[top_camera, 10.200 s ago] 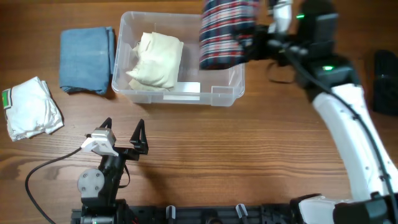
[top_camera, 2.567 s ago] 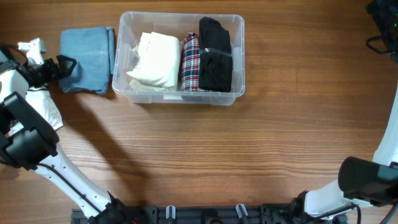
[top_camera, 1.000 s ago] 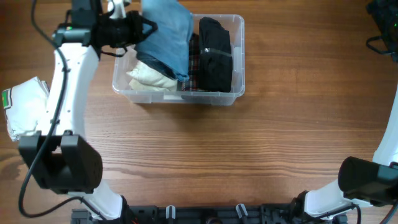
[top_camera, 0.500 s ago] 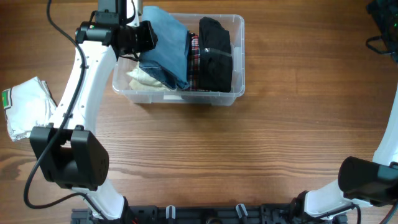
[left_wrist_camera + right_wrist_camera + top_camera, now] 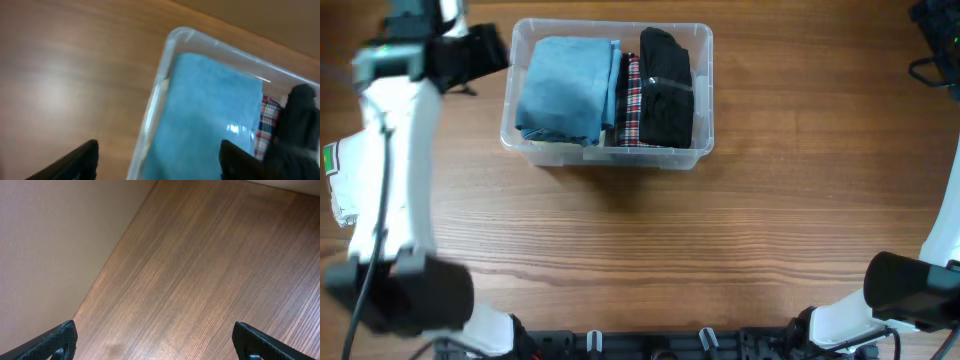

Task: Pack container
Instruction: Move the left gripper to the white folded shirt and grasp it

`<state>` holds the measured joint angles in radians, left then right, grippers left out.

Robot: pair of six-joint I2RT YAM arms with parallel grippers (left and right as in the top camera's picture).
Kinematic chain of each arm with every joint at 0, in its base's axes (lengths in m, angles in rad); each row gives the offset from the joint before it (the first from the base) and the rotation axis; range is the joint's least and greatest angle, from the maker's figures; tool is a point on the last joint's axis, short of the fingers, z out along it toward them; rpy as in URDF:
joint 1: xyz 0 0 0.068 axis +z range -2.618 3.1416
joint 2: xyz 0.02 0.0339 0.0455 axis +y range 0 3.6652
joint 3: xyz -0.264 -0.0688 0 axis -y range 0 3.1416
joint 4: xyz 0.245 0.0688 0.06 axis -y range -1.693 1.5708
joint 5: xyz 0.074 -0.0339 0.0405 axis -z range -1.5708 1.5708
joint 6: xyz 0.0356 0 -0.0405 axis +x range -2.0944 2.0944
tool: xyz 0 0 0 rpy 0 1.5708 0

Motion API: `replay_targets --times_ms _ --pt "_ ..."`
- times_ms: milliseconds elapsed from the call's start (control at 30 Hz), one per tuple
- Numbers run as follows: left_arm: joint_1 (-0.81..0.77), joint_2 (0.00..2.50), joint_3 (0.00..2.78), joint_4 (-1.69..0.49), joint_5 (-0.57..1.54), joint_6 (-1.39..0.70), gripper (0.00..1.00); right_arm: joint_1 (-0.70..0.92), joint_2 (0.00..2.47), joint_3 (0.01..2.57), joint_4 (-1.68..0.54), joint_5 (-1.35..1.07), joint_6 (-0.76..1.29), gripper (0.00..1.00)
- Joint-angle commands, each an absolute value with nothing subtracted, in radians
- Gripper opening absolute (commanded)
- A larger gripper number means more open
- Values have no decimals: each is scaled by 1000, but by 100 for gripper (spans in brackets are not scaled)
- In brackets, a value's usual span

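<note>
The container (image 5: 608,156) is a clear tub on the wooden table. Lying in it side by side are a folded blue cloth (image 5: 565,92), a plaid cloth (image 5: 629,100) and a black cloth (image 5: 665,85). My left gripper (image 5: 478,55) is blurred, just left of the tub's far left corner. In the left wrist view, the left gripper (image 5: 157,162) is open and holds nothing. Between its fingers show the tub's rim (image 5: 174,40) and the blue cloth (image 5: 210,115). My right gripper (image 5: 157,345) is open over bare wood.
A white folded cloth (image 5: 338,195) lies at the left edge, partly hidden behind my left arm (image 5: 390,170). The right arm (image 5: 920,290) runs along the right edge. Dark gear and a cable (image 5: 932,22) sit in the far right corner.
The left gripper has opened, let go of the blue cloth and pulled back to the left of the tub. The blue cloth now lies flat in the tub over the cream cloth.
</note>
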<state>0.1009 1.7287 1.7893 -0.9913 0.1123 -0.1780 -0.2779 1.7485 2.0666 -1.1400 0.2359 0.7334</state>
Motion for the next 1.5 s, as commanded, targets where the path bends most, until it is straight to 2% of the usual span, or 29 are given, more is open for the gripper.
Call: replay_targets --times_ms 0,67,167,233,333,500,667,733,967,1233,1467 --pt "214 1599 1822 -1098 72 -226 78 -275 1746 2066 -1138 237 743 100" --pt "303 1595 1820 -1193 -22 -239 81 -275 1746 2066 -1138 237 743 100" --pt "408 1631 1817 -1301 -149 -252 94 -275 1746 2066 -1138 237 743 100" --pt "488 1669 1817 -1330 -177 -252 99 -275 1746 2066 -1138 237 743 100" --pt "564 1757 1816 -1316 -173 -250 100 -275 1746 2066 -1138 237 743 100" --pt "593 1959 1816 -1234 -174 -186 100 -275 1746 2066 -1138 237 743 100" --pt "599 2058 1816 -1125 -24 65 100 -275 1746 2066 -1138 237 743 100" --pt "601 2067 1816 -1100 -19 102 100 -275 1746 2066 -1138 237 743 100" --pt "601 2191 1816 -1095 -60 118 99 -275 1746 2066 -1138 237 743 100" --pt "601 2224 1816 -1084 -196 18 97 -275 1746 2066 -1138 237 743 100" --pt "585 2280 1816 -1068 -162 91 99 -275 1746 2066 -1138 237 743 100"
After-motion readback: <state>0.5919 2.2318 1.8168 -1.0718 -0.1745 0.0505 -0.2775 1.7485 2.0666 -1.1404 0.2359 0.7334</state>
